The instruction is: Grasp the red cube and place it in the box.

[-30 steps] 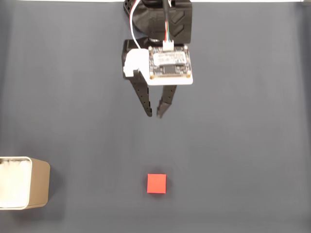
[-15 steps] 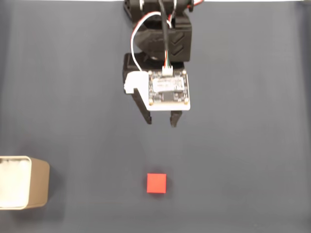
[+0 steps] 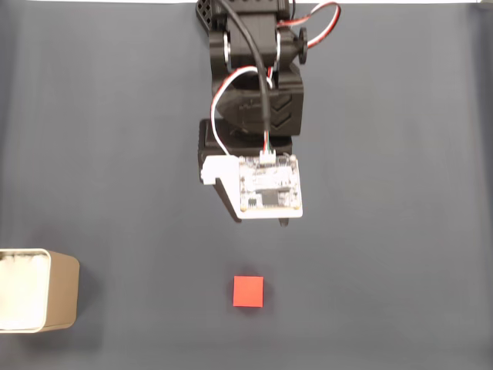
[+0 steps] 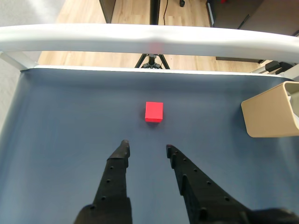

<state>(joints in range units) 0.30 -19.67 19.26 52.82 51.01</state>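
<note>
Cube: the cube (image 4: pixel 154 112) is seen lying flat on the worktop (image 3: pixel 400 231), alone, ahead of the gripper (image 4: pixel 146 146) in the wrist view and below it in the fixed view (image 3: pixel 248 291).
Handling: it is judged light and rigid, with plain flat faces and sharp edges; nothing fragile is suggested. The smooth faces may be a little slippery under hard fingers.
Hold: two opposite side faces are best taken, low and square to the faces, so that the cube is not twisted out.
Fingers: the fingers (image 4: pixel 122 150) are held apart with nothing between them; the gap looks slightly wider than the cube.
Box: the box (image 3: pixel 38 290) is seen at the lower left edge of the fixed view, well apart from the cube, and at the right edge of the wrist view (image 4: pixel 271 112). It is open-topped with thin walls.
Surface: a dark grey matte sheet is laid over the worktop; it looks even and offers some grip. A white raised edge (image 4: pixel 149 39) bounds the far side.
Room: a wooden floor (image 4: pixel 131 14) and a tripod foot (image 4: pixel 152 58) are seen beyond that edge.
</note>
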